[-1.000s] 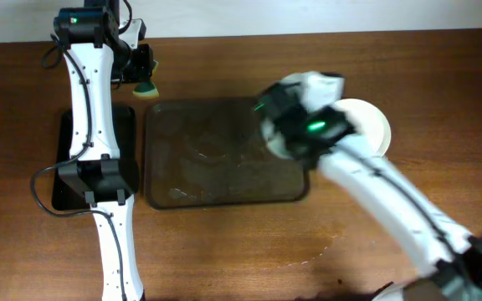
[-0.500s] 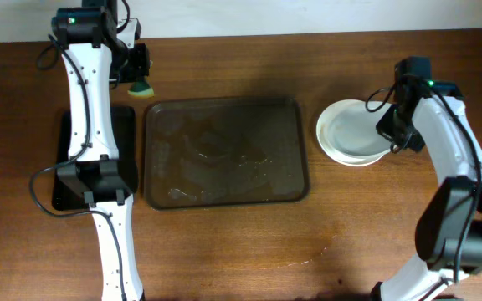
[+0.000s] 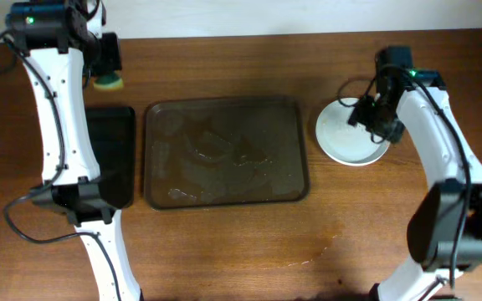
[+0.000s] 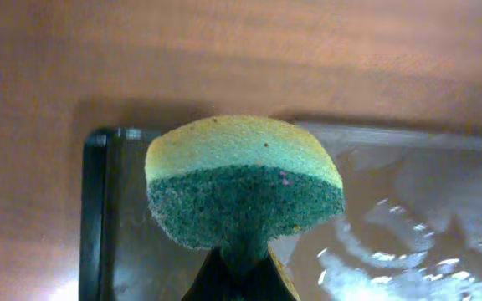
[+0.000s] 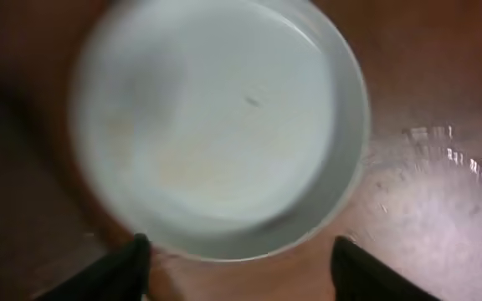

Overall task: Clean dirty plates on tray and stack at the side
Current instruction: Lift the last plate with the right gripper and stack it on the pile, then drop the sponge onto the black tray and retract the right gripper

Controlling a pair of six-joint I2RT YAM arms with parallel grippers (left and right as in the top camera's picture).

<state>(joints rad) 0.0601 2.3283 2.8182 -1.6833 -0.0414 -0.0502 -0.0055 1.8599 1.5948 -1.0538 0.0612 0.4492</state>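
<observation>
A stack of white plates point(image 3: 350, 138) lies on the bare wood to the right of the dark, wet tray point(image 3: 224, 155). My right gripper point(image 3: 368, 117) hovers over the stack's right part. In the right wrist view its fingers point(image 5: 132, 261) stand wide apart just off the near rim of the top plate point(image 5: 216, 125), holding nothing. My left gripper point(image 3: 107, 73) is above the table's far left corner, shut on a yellow and green sponge point(image 3: 107, 81). The sponge point(image 4: 243, 180) fills the left wrist view above the tray point(image 4: 408, 226). No plate lies on the tray.
A black pad point(image 3: 111, 155) lies against the tray's left side. Water streaks glisten on the tray's floor and on the wood point(image 5: 450, 176) beside the plates. Both arm bases stand at the near edge.
The right arm swung from the tray's right end to the side, set a white plate on the one already there and opened its jaws. The left arm shifted left with the sponge.
</observation>
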